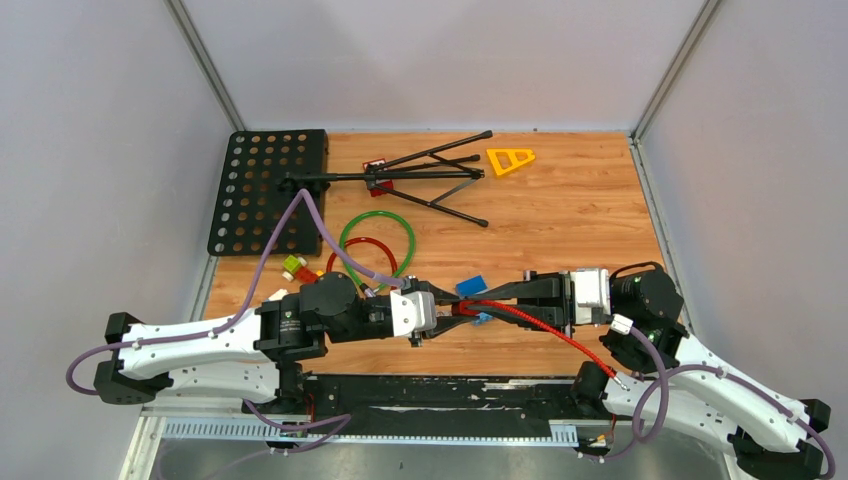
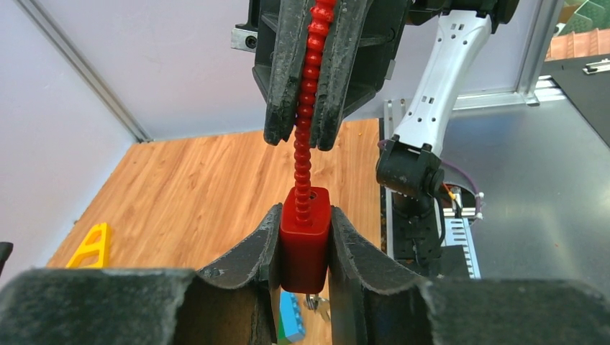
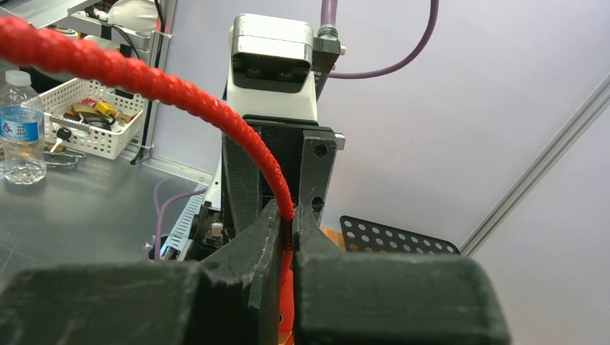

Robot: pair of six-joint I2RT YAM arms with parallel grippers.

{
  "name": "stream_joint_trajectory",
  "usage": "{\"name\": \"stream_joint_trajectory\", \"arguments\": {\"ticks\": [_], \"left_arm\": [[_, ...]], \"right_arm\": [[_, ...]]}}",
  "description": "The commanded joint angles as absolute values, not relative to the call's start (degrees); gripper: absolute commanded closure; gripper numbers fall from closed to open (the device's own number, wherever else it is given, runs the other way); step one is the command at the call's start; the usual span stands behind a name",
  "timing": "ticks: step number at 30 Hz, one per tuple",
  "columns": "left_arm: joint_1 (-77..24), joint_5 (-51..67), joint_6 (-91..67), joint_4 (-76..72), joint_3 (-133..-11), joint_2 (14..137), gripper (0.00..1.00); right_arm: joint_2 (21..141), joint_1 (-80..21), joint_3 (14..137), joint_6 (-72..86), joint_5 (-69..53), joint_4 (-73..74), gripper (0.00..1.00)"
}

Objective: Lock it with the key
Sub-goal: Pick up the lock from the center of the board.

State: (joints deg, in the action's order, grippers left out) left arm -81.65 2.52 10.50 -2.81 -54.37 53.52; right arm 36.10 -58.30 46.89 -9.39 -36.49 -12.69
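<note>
my left gripper [image 2: 305, 215] is pinched on the red lock body [image 2: 305, 248] — pads flat against both its sides, held above the wooden table [image 2: 187, 187]. my right gripper [image 2: 306, 140] is clamped tight on the red ribbed cable [image 2: 303, 169] — just beyond where it enters the body.

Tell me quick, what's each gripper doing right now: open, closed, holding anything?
Left gripper: closed on the red lock body.
Right gripper: closed on the red cable.
</note>
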Motion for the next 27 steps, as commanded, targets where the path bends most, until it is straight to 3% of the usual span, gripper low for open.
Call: {"name": "stream_joint_trajectory", "arguments": {"ticks": [1,6,9,10,11,13,16,21,27], "left_arm": [[-81.83,2.27,10.5,-6.79,-54.99,52.92,1.0],[-81.83,1.3,10.63,-7.94,-54.47,52.39,1.0],[-81.83,1.21,10.74,-7.77,-54.62,52.4,1.0],[-81.83,1.06,10.72,-7.62,-54.66,52.53,0.92],[-81.83,0.99,10.77,-7.51,-54.74,52.63,0.77],[-81.83,1.11,10.86,-7.51,-54.67,52.73,0.58],[-81.83,1.38,10.97,-7.38,-54.82,52.82,0.48],[-81.83,1.66,11.39,-6.74,-55.02,53.02,0.47],[-81.83,1.67,11.56,-6.68,-55.02,53.41,0.53]], "right_arm": [[36.57,-58.26,49.22,-10.11,-35.15,-13.48,0.99],[36.4,-58.33,49.37,-10.45,-34.59,-13.03,0.95],[36.48,-58.33,49.39,-10.38,-34.51,-13.24,0.97],[36.54,-58.29,49.45,-10.25,-34.71,-13.41,0.99],[36.63,-58.28,49.48,-10.25,-34.78,-13.63,1.0],[36.77,-58.25,49.55,-10.11,-34.93,-13.87,1.0],[36.74,-58.26,49.53,-10.19,-34.94,-13.88,1.0],[36.61,-58.24,49.39,-10.28,-34.79,-13.8,1.0],[36.3,-58.27,49.22,-10.37,-34.54,-13.79,1.0]]}}
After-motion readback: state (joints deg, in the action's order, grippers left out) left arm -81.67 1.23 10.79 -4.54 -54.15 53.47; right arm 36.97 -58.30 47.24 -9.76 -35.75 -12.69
